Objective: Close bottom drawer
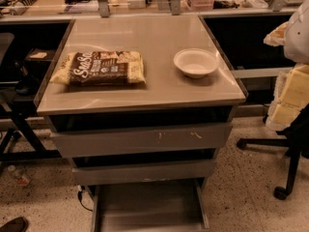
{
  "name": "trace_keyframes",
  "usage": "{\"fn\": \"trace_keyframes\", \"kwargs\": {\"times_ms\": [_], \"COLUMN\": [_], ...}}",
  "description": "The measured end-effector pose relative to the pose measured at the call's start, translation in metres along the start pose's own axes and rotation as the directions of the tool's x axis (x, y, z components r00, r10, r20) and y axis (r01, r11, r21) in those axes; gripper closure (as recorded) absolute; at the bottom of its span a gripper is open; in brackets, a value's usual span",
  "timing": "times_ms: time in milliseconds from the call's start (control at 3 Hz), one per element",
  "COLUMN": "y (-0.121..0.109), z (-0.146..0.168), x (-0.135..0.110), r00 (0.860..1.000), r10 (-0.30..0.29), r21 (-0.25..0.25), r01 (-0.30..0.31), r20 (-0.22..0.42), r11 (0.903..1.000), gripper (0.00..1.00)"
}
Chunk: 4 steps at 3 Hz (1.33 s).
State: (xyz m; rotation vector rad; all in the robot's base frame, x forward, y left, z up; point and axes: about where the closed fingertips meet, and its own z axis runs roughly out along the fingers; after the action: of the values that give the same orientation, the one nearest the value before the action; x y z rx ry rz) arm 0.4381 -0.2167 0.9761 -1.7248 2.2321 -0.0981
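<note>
The bottom drawer (148, 204) is the narrowest of three grey metal drawers under the table. It stands pulled far out toward me, a shallow tray with thin side rails and a low plain front at the lower edge of the picture. The tray looks empty. Above it the medium-width drawer (144, 172) and the widest drawer (141, 139), with pale scratch marks on its front, stick out less. My open gripper, with yellow foam-like fingers and a white rounded housing, shows at the right edge.
On the table top (145, 35) lie a brown and cream snack bag (100, 67) and a white bowl (195, 62). An office chair stands at the right. A dark stand's legs (19, 129) are at the left. A cable (83, 197) hangs beside the drawer.
</note>
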Motion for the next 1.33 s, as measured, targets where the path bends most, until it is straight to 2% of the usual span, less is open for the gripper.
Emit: {"fn": "trace_keyframes", "kwargs": {"times_ms": [333, 667, 1333], "y": [0.0, 0.0, 0.0], "z": [0.0, 0.0, 0.0], "x": [0.0, 0.0, 0.0], "r00": [1.0, 1.0, 1.0], "r10": [0.0, 0.0, 0.0], "r21": [0.0, 0.0, 0.0], "r01": [0.0, 0.0, 0.0], "r20": [0.0, 0.0, 0.0], "r11": [1.0, 1.0, 1.0], "gripper": [0.0, 0.19, 0.66]}}
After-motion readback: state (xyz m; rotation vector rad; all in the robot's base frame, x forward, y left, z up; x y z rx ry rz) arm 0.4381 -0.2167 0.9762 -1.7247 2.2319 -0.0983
